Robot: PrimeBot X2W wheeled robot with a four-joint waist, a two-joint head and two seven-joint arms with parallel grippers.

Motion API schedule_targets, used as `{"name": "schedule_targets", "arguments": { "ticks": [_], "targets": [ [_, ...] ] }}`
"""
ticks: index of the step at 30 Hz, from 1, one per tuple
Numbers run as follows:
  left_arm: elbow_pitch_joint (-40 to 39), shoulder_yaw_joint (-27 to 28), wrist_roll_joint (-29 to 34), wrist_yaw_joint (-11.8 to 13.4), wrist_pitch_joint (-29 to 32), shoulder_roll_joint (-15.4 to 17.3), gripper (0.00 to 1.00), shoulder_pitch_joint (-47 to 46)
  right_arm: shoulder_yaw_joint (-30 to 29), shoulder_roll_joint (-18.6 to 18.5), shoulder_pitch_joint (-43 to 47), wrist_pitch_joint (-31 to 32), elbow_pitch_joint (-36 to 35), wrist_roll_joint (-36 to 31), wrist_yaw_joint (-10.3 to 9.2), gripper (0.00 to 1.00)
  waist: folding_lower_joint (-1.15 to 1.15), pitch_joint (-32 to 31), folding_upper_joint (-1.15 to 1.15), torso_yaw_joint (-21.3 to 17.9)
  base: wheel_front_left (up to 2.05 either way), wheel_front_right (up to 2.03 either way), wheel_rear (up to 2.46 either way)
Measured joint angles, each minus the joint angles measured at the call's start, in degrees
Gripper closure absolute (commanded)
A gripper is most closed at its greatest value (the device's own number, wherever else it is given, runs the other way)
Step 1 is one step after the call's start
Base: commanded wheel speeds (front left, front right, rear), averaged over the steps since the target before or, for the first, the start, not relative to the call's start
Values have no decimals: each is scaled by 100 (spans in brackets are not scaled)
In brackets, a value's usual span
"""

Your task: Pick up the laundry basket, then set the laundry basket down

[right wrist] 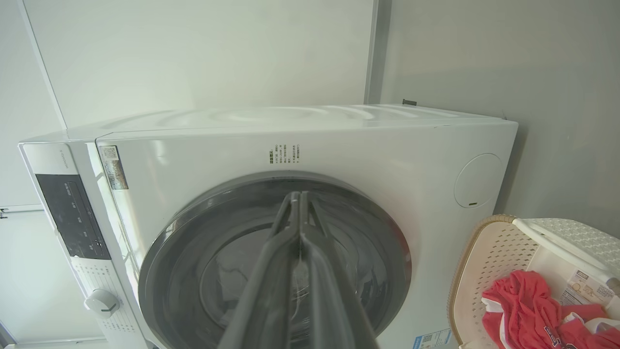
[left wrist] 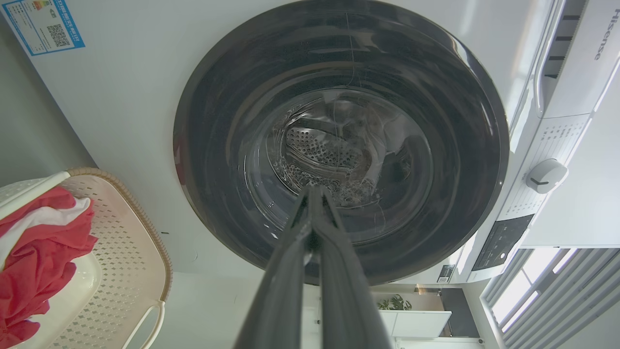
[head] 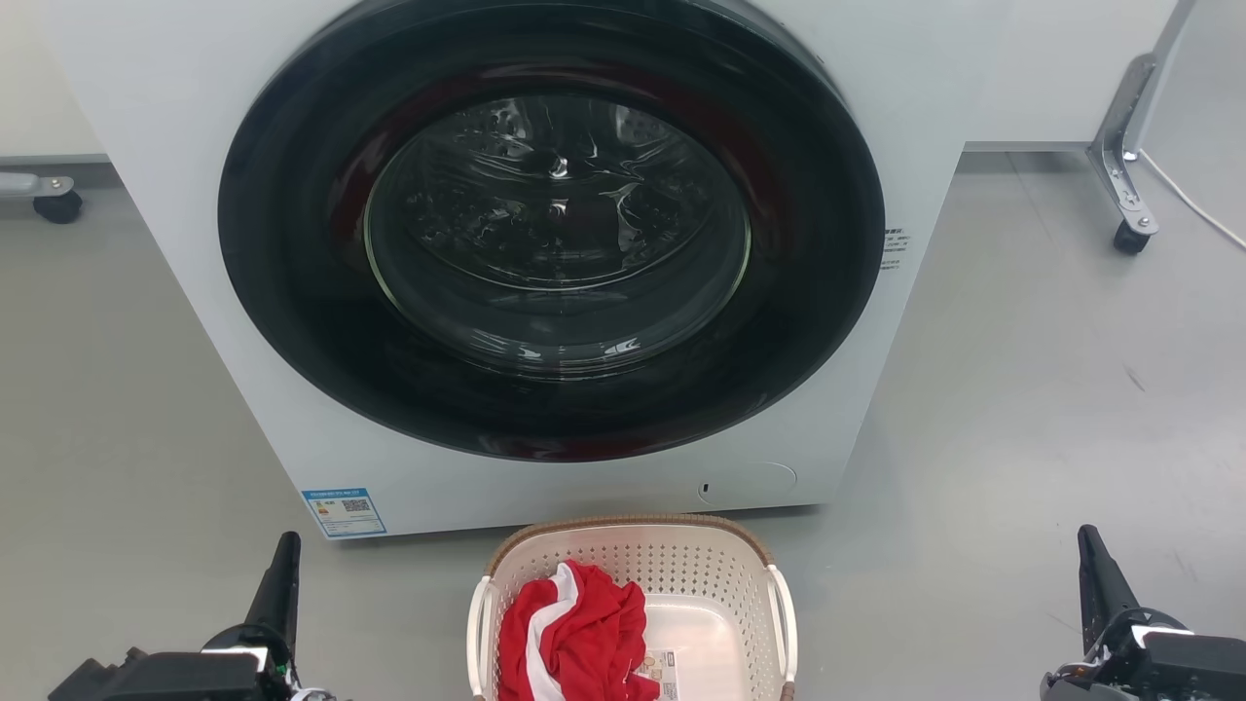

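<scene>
perforated cream plastic laundry basket (head: 681, 570), rounded, brown woven-look rim — holds a crumpled red-and-white garment (head: 584, 633). left gripper (head: 287, 545) and right gripper (head: 1088, 543) — fingers pressed together, empty.

the near end of the laundry basket (head: 631, 559) is cut off below.

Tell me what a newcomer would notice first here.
The big dark round door of the washing machine dominates the middle of the head view. Below it, a bright red and white garment lies in the laundry basket on the floor, flanked by the left gripper and right gripper, both shut and clear of it.
</scene>
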Motion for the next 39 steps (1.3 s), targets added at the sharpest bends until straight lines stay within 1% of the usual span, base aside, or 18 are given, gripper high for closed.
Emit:
{"name": "schedule_targets", "arguments": {
  "ticks": [39],
  "targets": [
    [11, 2, -2, -43, 0, -1, 100, -3, -1, 3, -8, 0, 3, 1, 9, 100, 0, 0, 0, 0, 0, 0, 0]
  ]
}}
